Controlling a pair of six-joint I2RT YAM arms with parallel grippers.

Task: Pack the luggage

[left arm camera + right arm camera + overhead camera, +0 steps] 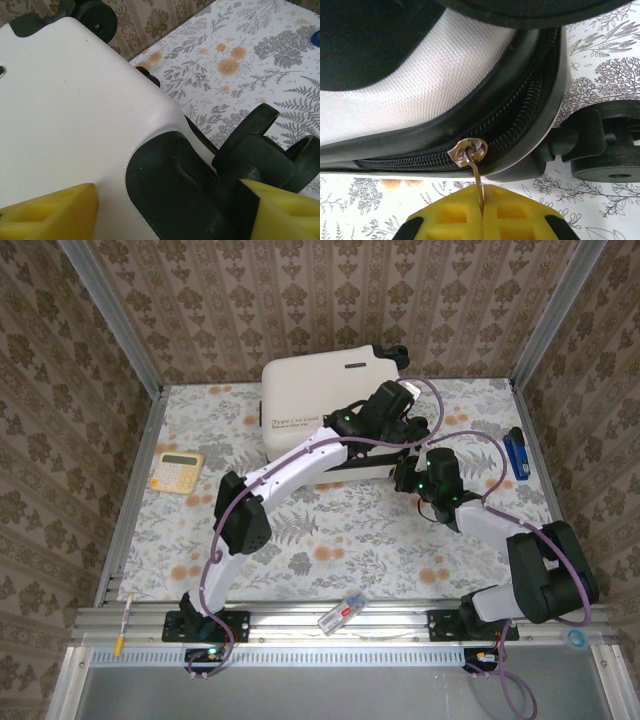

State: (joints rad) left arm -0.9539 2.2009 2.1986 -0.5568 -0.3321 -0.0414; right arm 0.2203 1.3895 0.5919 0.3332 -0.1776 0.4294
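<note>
I find the luggage [320, 390] lying flat, lid down, at 12 o'clock on the surface [330, 540]. I judge its white shell stiff, smooth and likely slippery, and too bulky to clamp, so the zipper pull [468, 151] is the practical hold. The right fingers [455, 220] are pinched tight on that pull's tab. The left fingers [50, 212] stand wide apart over the wheel corner [170, 190] on the case's 3 o'clock side, holding nothing. I cannot confirm contact with the shell.

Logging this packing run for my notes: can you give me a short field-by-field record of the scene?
suitcase: white, lid down, lying flat on the table
zipper pull: at a rounded corner beside a wheel
right claw: shut on zipper pull
left claw: open, over the suitcase's wheel corner
calculator: on the table, left of suitcase
</note>
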